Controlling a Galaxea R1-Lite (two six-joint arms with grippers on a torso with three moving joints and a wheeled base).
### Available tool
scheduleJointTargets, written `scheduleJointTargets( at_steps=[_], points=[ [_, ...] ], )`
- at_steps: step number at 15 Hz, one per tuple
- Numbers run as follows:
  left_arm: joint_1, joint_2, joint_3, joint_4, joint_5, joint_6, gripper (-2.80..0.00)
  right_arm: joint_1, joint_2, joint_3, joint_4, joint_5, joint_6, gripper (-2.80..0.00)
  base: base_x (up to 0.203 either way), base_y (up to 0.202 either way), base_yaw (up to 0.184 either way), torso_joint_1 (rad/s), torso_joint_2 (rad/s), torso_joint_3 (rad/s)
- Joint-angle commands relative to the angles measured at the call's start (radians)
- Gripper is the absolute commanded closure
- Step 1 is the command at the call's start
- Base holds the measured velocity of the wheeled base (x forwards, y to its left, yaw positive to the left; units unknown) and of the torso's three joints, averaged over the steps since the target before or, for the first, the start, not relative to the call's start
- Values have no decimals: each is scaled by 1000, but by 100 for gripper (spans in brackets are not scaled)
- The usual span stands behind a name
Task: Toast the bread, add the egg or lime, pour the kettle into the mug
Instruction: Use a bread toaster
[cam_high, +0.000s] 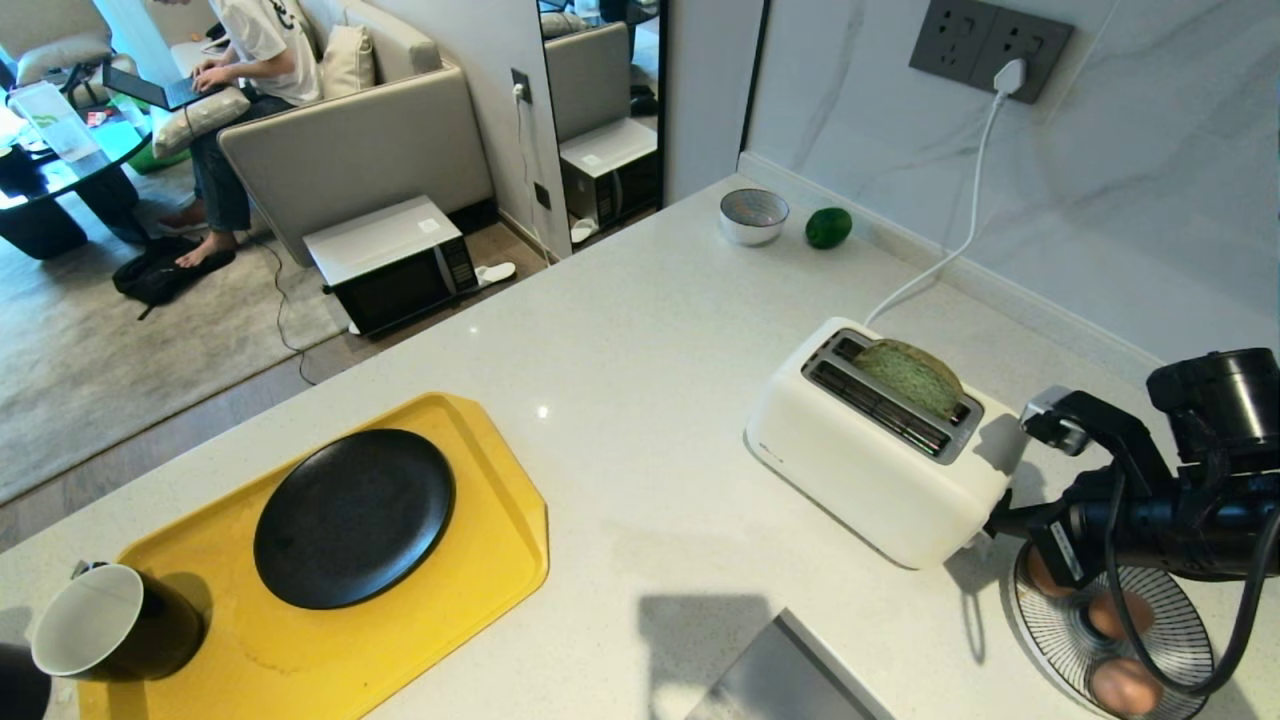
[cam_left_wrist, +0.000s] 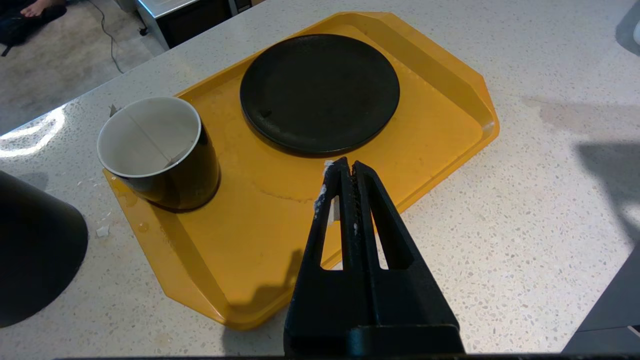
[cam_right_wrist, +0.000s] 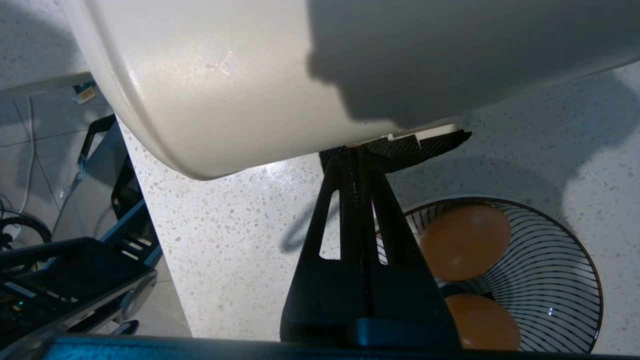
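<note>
While both grippers' fingers (cam_left_wrist: 345, 172) are together, one bread (cam_high: 908, 376) sits in one toaster (cam_high: 880, 440) beside three eggs (cam_high: 1124, 684).

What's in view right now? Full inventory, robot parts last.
toaster: 1, white, counter right of centre, plugged in
bread: 1, pale green, standing in a toaster slot
lime: 1, dark green, far counter beside bowl
bowl: 1, grey, far counter
tray: 1, yellow, counter left
plate: 1, black, on tray
mug: 1, black outside, white inside, tray corner
eggs: 3, brown, in striped dish at right
person: 1, seated on sofa, background
left gripper: fingers shut, above tray
right gripper: fingers shut, at toaster's end
</note>
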Motion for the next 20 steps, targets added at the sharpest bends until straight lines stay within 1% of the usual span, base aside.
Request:
scheduleJointTargets(
  at_steps=[1,20],
  points=[
    [0,1,0,0,0,0,0,1,1,0,0,2,-3,0,0,0,0,0,0,0],
    [0,1,0,0,0,0,0,-1,18,-3,0,2,0,0,0,0,0,0,0,0]
  ],
)
